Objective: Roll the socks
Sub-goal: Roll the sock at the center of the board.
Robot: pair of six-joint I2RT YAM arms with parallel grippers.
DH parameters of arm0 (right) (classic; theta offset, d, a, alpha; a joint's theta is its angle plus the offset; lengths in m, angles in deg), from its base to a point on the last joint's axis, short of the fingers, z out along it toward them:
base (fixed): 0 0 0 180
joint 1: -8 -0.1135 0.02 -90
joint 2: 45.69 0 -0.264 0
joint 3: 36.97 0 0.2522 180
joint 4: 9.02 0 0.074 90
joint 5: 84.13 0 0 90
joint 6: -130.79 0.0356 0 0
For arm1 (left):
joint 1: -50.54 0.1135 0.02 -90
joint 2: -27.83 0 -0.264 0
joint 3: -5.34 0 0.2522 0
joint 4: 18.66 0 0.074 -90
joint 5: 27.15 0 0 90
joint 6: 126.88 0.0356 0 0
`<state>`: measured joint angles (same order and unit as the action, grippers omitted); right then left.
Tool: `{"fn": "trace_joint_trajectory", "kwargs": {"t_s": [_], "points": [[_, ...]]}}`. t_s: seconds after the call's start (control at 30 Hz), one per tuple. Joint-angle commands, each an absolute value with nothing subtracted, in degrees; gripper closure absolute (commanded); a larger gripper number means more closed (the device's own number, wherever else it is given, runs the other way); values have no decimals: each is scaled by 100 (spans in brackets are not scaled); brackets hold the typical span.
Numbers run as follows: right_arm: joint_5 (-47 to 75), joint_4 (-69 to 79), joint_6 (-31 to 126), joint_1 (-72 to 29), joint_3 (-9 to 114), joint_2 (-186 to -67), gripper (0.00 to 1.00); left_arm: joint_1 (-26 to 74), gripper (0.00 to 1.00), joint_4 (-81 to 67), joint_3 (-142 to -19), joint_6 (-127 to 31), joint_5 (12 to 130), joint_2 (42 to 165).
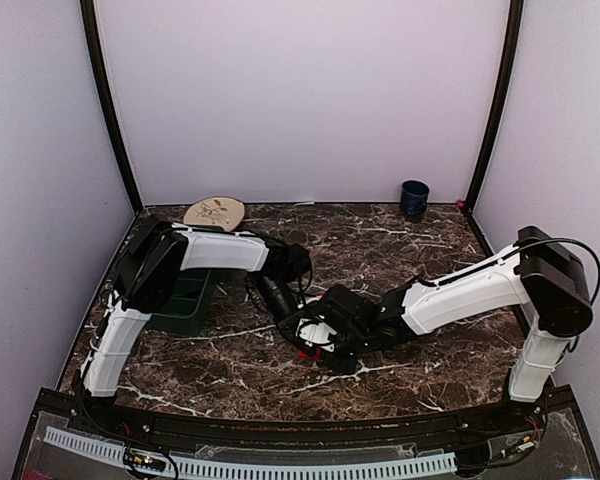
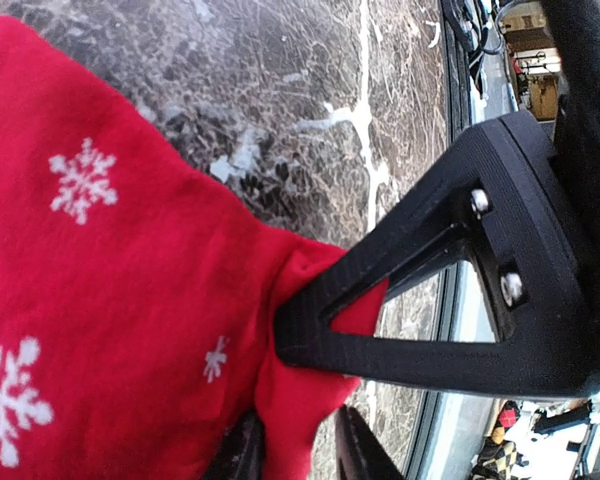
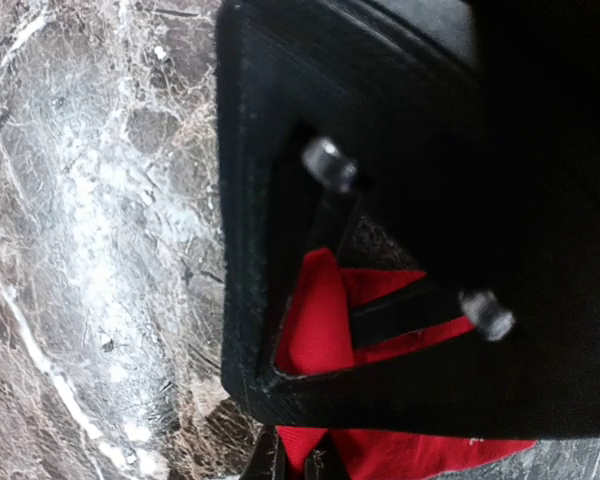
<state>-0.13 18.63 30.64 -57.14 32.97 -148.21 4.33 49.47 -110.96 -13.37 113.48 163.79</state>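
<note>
right pincer [image 1: 310, 338] on sock [image 2: 100, 300] (arm [image 1: 460, 290] outstretched)

The red sock [image 2: 120, 290] bears white snowflakes; the table [image 2: 280, 80] is dark, white-veined marble.

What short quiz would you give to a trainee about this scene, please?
1. True or false: the blue cup stands at the near left corner of the table.
2. The red sock carries: A) black stripes, B) white snowflakes, C) yellow dots.
3. Which colour is the fabric pinched in the right gripper?
Key: 1 false, it stands at the far right; 2 B; 3 red.
</note>
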Motion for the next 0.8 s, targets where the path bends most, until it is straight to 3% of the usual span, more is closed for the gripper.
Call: {"fn": "trace_joint_trajectory", "kwargs": {"t_s": [0.0, 0.77], "points": [[364, 2740, 3296, -5600, 3248, -15150, 98, 528, 71, 5119, -11116, -1393, 11112, 16342], [806, 2948, 3836, -5421, 3465, -15057, 98, 1180, 69, 3304, -9646, -2280, 10062, 15290]]}}
